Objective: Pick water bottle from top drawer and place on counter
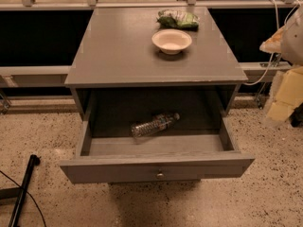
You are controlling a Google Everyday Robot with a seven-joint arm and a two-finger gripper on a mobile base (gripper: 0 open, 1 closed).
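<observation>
Water bottle lies on its side inside the pulled-out top drawer. Your gripper hangs at the right edge, beside the counter and well apart from it; you cannot tell its grip state. 1 bowl sits on the counter.

Test lab: speckled floor, metal railings, end effector at right edge.

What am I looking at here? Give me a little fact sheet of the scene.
top drawer: pulled open
water bottle: lying on its side in the drawer
counter: grey cabinet top above the drawer
bowl: upright on the counter
green snack bag: behind the bowl
gripper: apparently the pale blurred shape at the right edge, away from the bottle
progress: bottle not yet picked
</observation>
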